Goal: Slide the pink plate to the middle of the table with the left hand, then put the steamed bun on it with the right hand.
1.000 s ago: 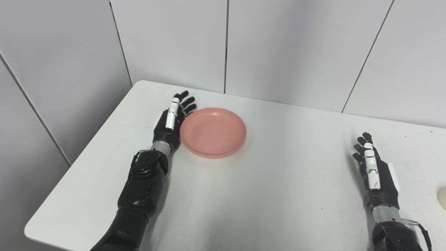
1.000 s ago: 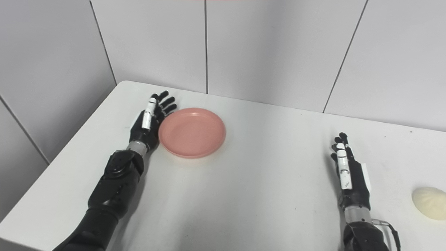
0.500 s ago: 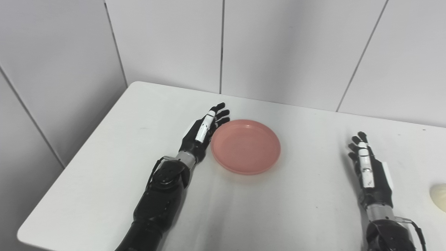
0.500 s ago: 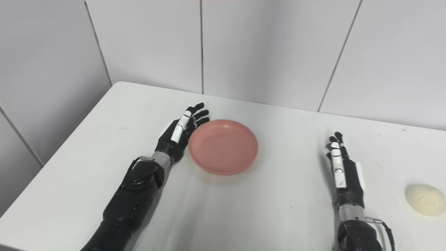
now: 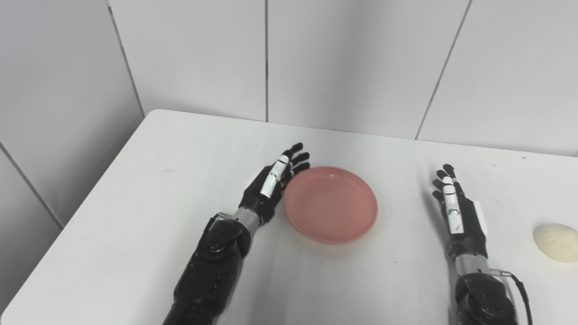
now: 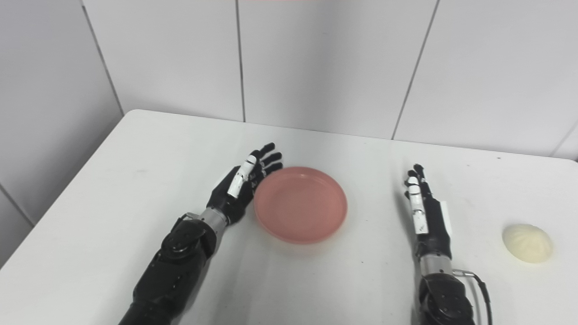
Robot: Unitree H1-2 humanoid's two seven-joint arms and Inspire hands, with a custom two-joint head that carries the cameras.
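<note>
We were in the first step of the task, the sliding of the pink plate (image 6: 300, 204). Our left hand (image 6: 238, 187) stood on edge against the left rim of the plate, palm turned to it, with the fingers (image 6: 266, 161) stretched out straight and a little apart, holding nothing; the hand only pressed sideways on the rim and did not grasp it. The plate lay flat on the white surface (image 6: 135, 180), close to the middle between its left and right edges (we judged this by eye, since the near edge was out of the picture). It was empty.

Our right hand (image 6: 424, 216) waited well to the right of the plate, also upright on its edge, fingers straight and holding nothing. The steamed bun (image 6: 527, 243) lay further right on the surface, apart from this hand and not touched by it.

In our judgement the push was nearly complete or complete, so the task was about half done. The next move called for the left hand to come off the rim without dragging the plate back. Then the right hand needed to turn toward the bun, open around it and close softly, because such a bun probably dents under a strong grip, then carry it over the plate and set it down inside the rim.
</note>
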